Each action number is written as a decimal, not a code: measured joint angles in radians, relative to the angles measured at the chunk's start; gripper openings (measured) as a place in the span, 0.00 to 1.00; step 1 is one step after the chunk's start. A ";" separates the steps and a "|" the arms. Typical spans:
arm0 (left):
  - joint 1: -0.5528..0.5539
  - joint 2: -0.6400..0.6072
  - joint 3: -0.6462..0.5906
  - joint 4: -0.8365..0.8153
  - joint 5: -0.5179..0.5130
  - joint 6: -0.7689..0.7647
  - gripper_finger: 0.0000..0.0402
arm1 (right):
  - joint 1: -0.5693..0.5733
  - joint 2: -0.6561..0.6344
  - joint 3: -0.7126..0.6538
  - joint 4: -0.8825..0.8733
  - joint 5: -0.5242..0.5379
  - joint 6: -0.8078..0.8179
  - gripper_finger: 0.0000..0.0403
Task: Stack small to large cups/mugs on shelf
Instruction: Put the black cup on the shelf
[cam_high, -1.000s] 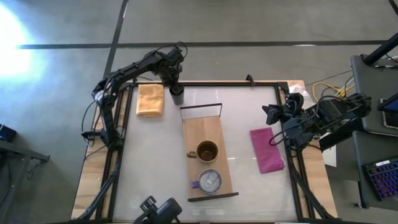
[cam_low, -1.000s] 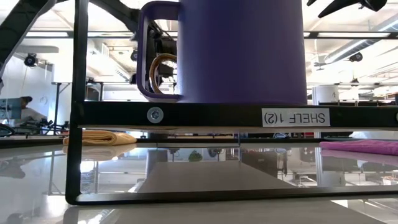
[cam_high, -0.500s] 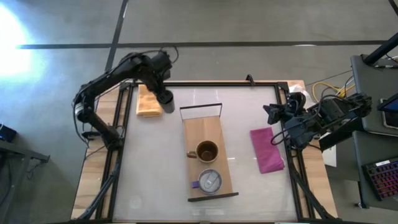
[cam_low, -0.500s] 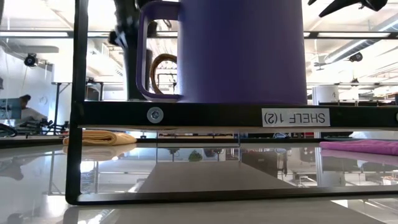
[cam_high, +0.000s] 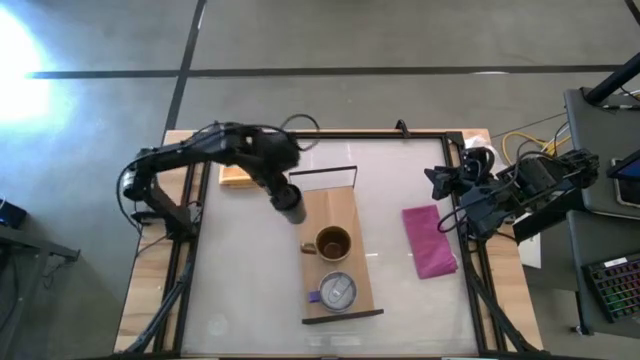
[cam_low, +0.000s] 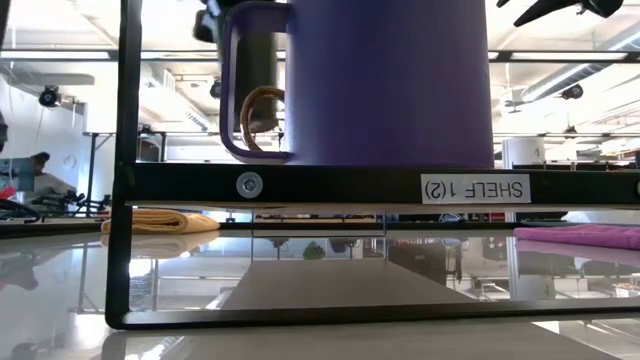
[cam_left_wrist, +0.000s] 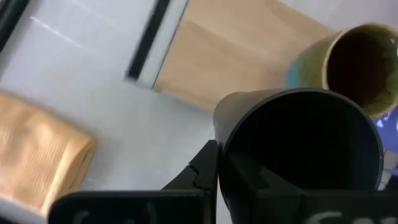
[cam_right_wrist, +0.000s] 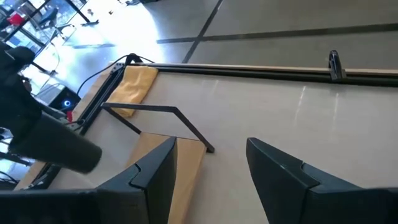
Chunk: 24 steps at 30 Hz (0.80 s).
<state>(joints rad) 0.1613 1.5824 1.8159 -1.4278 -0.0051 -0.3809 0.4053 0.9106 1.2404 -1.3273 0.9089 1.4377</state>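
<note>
My left gripper (cam_high: 284, 192) is shut on the small black cup (cam_high: 291, 208) and hovers over the far left corner of the light-wood shelf (cam_high: 345, 205). The cup shows behind the purple handle in the low view (cam_low: 256, 65). The brown mug (cam_high: 332, 243) stands on its base at the shelf's middle. The silvery mug with purple outside (cam_high: 337, 292) stands on the shelf's near end. My right gripper (cam_right_wrist: 214, 165) is open and waits at the table's right edge, touching nothing. My left gripper holds the black cup by its wall just below the rim (cam_left_wrist: 219, 138). One finger (cam_left_wrist: 205, 169) lies against the outside of the wall; the other finger cannot be told apart from the black cup. The cup is lifted clear above the shelf's far left corner.
An orange cloth (cam_high: 236, 176) lies at the table's far left, partly under my left arm. A magenta cloth (cam_high: 430, 242) lies to the right of the shelf. The shelf's thin dark frame (cam_high: 324, 172) rises at its far end, another (cam_low: 320, 187) at the near end.
My left gripper has carried the black cup from the table's far edge beside the orange cloth toward the near edge and right, to the shelf's far left corner. The cup stays in its hold. My right arm has kept still.
</note>
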 joint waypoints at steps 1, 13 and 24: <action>-0.014 0.022 0.018 0.009 -0.011 0.000 0.00 | 0.000 0.000 0.000 0.000 0.000 -0.003 0.46; 0.007 0.359 0.367 0.011 -0.069 0.157 0.00 | 0.000 0.002 0.000 0.002 -0.025 -0.001 0.46; 0.089 0.483 0.402 -0.037 0.008 0.243 0.00 | 0.000 0.009 -0.001 0.008 -0.049 0.005 0.46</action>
<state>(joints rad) 0.2506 2.0659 2.2181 -1.4649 0.0026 -0.1377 0.4053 0.9199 1.2391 -1.3188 0.8596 1.4425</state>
